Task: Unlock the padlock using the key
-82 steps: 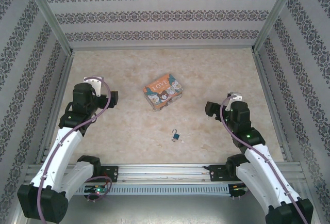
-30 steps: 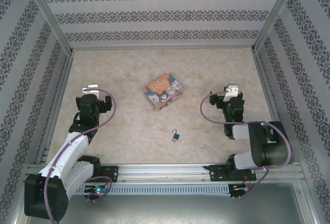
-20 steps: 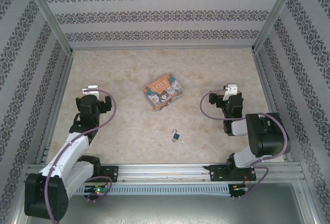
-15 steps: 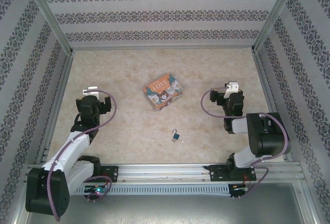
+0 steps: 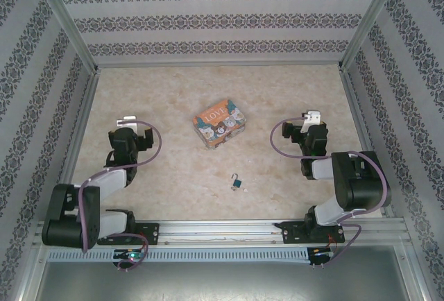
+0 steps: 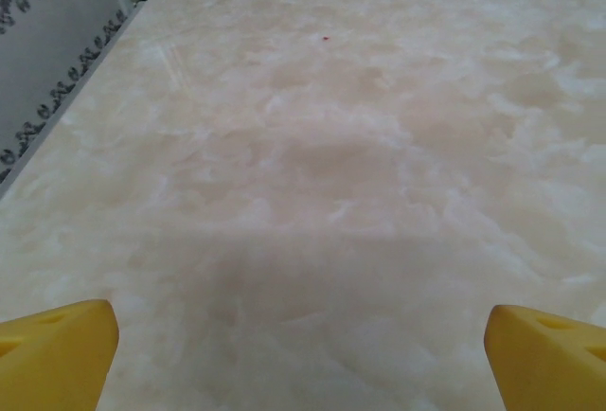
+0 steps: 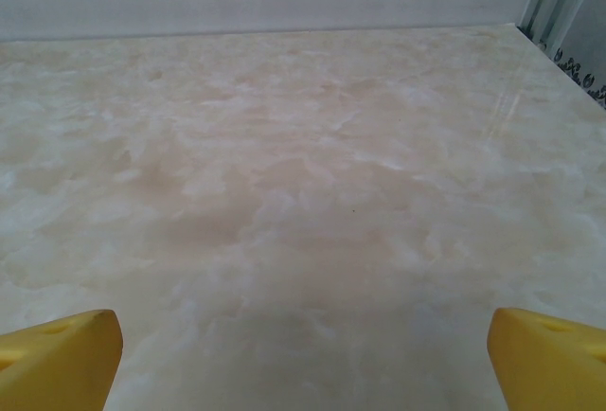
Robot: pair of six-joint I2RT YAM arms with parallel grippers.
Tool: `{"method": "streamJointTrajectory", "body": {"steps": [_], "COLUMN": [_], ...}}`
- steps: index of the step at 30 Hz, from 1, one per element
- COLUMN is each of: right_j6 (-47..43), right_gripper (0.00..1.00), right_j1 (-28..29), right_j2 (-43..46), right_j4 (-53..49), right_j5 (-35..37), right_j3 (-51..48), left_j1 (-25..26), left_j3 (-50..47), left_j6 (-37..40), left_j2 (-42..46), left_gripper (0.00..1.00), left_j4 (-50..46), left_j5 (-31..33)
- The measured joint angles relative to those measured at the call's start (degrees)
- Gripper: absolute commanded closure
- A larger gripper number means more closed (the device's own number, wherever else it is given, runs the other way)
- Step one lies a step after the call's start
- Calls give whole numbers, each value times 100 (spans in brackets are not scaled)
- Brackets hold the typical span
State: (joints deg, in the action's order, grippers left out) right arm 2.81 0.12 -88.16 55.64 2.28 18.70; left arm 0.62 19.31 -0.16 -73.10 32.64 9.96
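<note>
Where the padlock (image 5: 237, 182) lies, on the beige marbled surface (image 5: 173, 93), it sits flat toward the near edge, roughly midway between the two arms; its blue-teal body is nearest the base rail (image 5: 222, 228) and its thin silver shackle points away from it; whether the shackle is latched cannot be told at this size. Nothing touches the padlock; both sets of jaws are well apart from it, the left jaws off to its left and the right jaws off to its right, each farther from the rail than the padlock. Beyond it, toward the far wall (image 5: 208, 20), stands the colourful "LOVE" tin (image 5: 220, 123), apart from the padlock and between the two wrists.

Left arm (image 5: 111, 176): folded low, wrist aimed toward the far wall; jaws spread wide and holding nothing, the yellow fingertips (image 6: 57, 354) at the bottom corners of the left wrist view with bare surface between them.

Right arm (image 5: 350, 183): likewise folded low, wrist aimed away from the rail; jaws spread wide and holding nothing, the yellow fingertips (image 7: 544, 354) at the bottom corners of the right wrist view, bare surface between them and the patterned wall beyond.
</note>
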Motion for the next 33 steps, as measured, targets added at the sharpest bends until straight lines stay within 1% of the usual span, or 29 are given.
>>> {"method": "streamJointTrajectory", "body": {"steps": [3, 6, 10, 13, 17, 22, 25, 28, 30, 33], "right_j6": [2, 0, 0, 0, 0, 0, 0, 0, -2, -2], "right_gripper": [1, 2, 2, 2, 1, 2, 2, 1, 2, 2], "right_j1": [0, 0, 0, 0, 0, 0, 2, 2, 2, 2], "right_j2": [0, 0, 0, 0, 0, 0, 0, 0, 0, 0], "right_j4": [0, -9, -15, -15, -15, -17, -17, -17, -17, -35], "right_j5": [0, 0, 0, 2, 2, 4, 7, 22, 26, 35], "right_j3": [0, 0, 0, 0, 0, 0, 0, 0, 0, 11], "left_j1": [-28, -63, -74, -74, -74, -74, -74, -76, -76, -76], "left_j3": [9, 129, 295, 249, -157, -546, -527, -79, 129, 170], "left_j6": [28, 66, 144, 140, 81, 17, -31, -72, -72, -74], "left_j2": [-382, -592, -669, -667, -866, -1862, -1963, -1937, -1912, -1867], "left_gripper": [1, 1, 1, 1, 1, 1, 1, 1, 1, 1], "left_j4": [400, 404, 428, 649, 1690, 2929, 2953, 2638, 2625, 2603], "left_j5": [-184, -352, -645, -859, -1043, -1137, -1069, -946, -946, -929]}}
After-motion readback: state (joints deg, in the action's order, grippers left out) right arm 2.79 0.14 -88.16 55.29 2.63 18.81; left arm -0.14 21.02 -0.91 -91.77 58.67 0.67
